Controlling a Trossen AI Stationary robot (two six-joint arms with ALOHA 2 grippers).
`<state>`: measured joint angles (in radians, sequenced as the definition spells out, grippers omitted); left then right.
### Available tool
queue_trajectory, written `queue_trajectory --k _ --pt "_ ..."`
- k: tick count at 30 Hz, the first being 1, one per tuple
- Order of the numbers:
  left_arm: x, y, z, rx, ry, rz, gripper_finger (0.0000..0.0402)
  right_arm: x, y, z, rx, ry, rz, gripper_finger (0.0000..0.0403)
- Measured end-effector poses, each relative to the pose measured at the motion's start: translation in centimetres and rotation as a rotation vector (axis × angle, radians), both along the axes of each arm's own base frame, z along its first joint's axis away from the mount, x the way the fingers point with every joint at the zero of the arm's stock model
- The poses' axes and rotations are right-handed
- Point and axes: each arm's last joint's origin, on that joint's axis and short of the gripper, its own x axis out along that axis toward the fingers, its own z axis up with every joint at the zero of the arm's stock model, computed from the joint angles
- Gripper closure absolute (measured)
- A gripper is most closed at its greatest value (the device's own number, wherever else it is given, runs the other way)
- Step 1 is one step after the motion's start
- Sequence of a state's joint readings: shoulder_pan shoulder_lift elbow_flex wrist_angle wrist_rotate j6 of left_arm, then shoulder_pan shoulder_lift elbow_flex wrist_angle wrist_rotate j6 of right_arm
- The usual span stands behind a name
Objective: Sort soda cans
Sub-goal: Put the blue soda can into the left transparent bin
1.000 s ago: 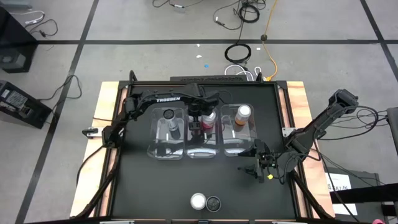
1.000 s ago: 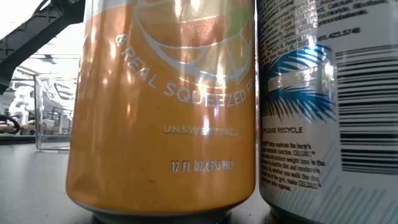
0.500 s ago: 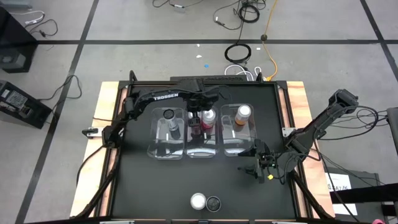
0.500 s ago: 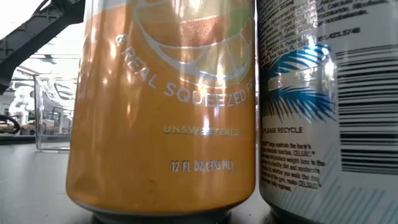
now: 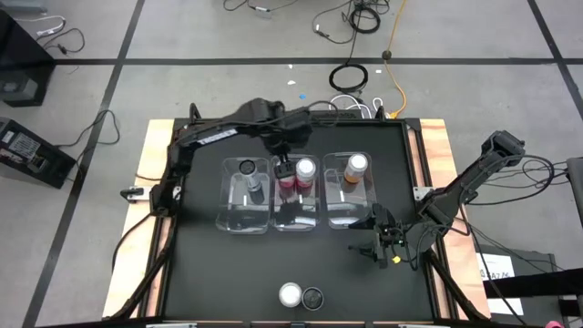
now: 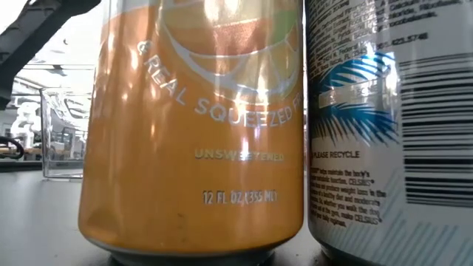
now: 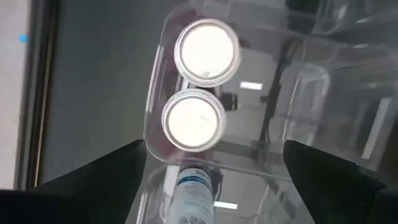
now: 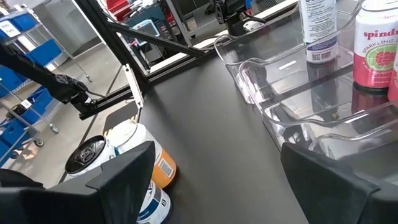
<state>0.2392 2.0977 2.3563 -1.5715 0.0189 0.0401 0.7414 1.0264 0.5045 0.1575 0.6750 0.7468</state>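
Note:
In the high view three clear bins stand side by side mid-table. The left bin holds a white can (image 5: 248, 169), the middle bin (image 5: 296, 217) two pink-red cans, the right bin an orange can (image 5: 357, 165). My left gripper (image 5: 284, 168) hovers open over the middle bin. Its wrist view looks down on both pink-red cans' silvery tops (image 7: 206, 50) (image 7: 193, 121), between the fingers (image 7: 212, 149) and below them. An orange can (image 5: 291, 293) and a white can (image 5: 312, 297) stand together by the near edge, filling the low view (image 6: 192, 125) (image 6: 392, 125). My right gripper (image 5: 378, 239) waits open, low near the right bin's near corner.
The bins' clear walls (image 8: 273, 93) rise around the cans. The right wrist view shows bare black table (image 8: 205, 124) between the bins and the two near-edge cans (image 8: 134, 155). Cables lie on the floor beyond the far edge (image 5: 351, 77).
My left arm has drawn up and back toward the far edge, its forearm swinging away from above the bins, while the gripper stays over the middle bin. The cans and my right arm have kept still.

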Motion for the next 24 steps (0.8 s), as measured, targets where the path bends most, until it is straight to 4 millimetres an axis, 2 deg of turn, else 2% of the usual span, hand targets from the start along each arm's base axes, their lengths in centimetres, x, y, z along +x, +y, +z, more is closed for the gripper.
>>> queue_trajectory --k 8,12,15,19,24 --pt "-3.9 -4.2 5.7 0.018 -0.159 -0.058 0.0015 0.0 0.0 0.0 -0.001 0.001 0.0 0.0062" --pt "-5.1 -7.5 7.5 0.024 -0.228 -0.159 0.0015 0.0 0.0 0.0 -0.001 0.0 -0.001 0.0062" --pt "-5.0 -10.5 8.4 0.026 -0.329 -0.256 0.0015 0.0 0.0 0.0 0.002 -0.005 -0.004 0.0062" --pt "-4.2 -14.1 7.9 0.041 -0.414 -0.319 0.0015 0.1 0.0 0.3 0.02 -0.023 -0.004 0.0062" --pt "-2.8 -17.2 3.7 0.101 -0.382 -0.242 0.0015 0.1 0.1 0.4 0.027 -0.031 -0.003 0.0062"
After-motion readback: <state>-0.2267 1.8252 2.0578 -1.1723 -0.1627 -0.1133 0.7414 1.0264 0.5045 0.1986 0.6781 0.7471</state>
